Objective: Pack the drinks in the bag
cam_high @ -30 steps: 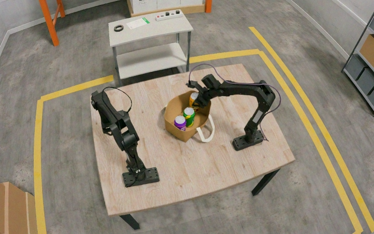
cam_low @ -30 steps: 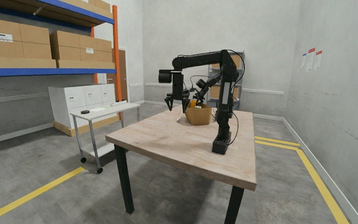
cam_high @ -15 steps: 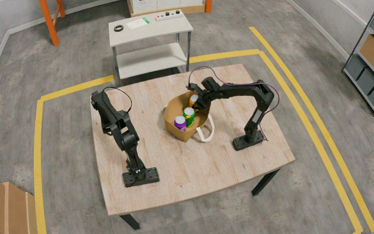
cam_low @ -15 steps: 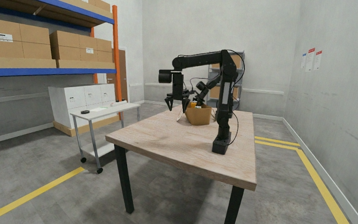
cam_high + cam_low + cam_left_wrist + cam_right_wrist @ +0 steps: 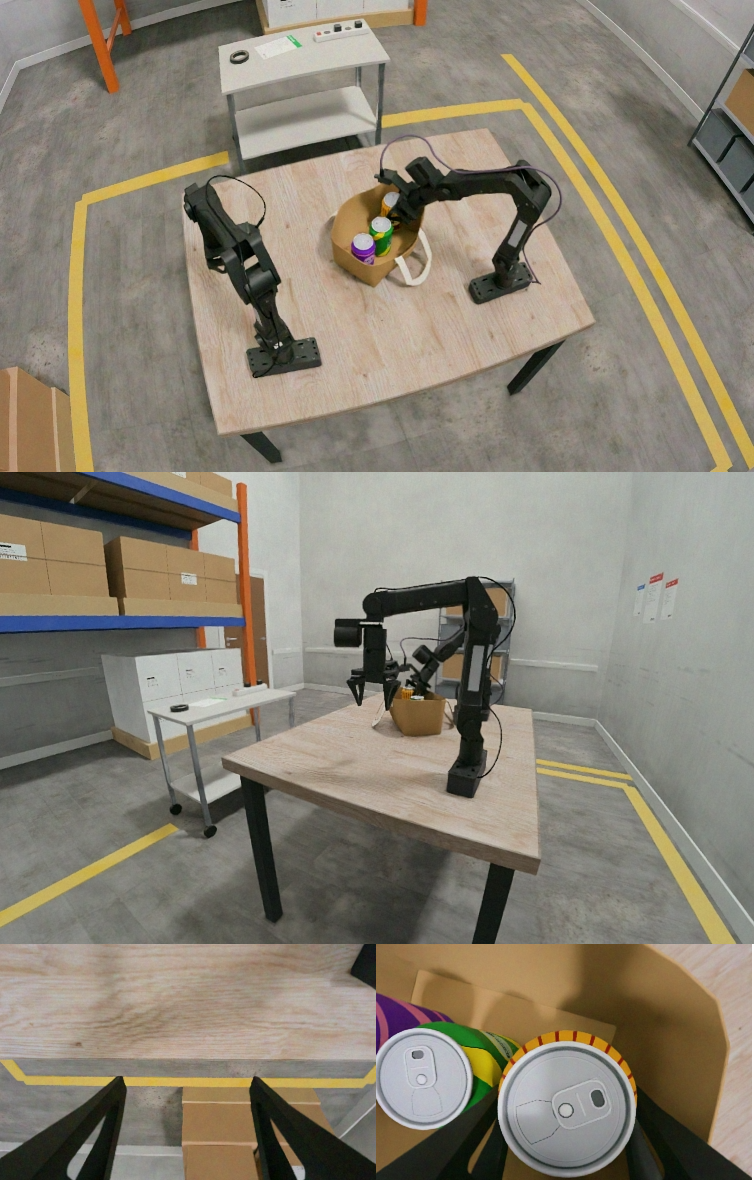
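Altogether, three drink cans are contained in one upright canvas bag [image 5: 346, 258] [image 5: 420, 719] [image 5: 688, 1064]: purple [image 5: 363, 250] [image 5: 396, 1021], green [image 5: 382, 239] [image 5: 416, 697] [image 5: 425, 1079] and orange [image 5: 390, 203] [image 5: 407, 692] [image 5: 567, 1109]. The orange can is grasped by the right pincer [image 5: 394, 214] [image 5: 567, 1116]; whether its base is floored cannot be told. Room is left beside it, towards the bag's wall. The left pincer [image 5: 373, 705] [image 5: 187, 1082] is spread, empty, well apart from the bag, above the tabletop [image 5: 345, 345] [image 5: 333, 750] [image 5: 175, 1009] [image 5: 742, 1044].

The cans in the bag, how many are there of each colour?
Purple can: 1
Green can: 1
Orange can, held in the right end effector: 1
Total: 3
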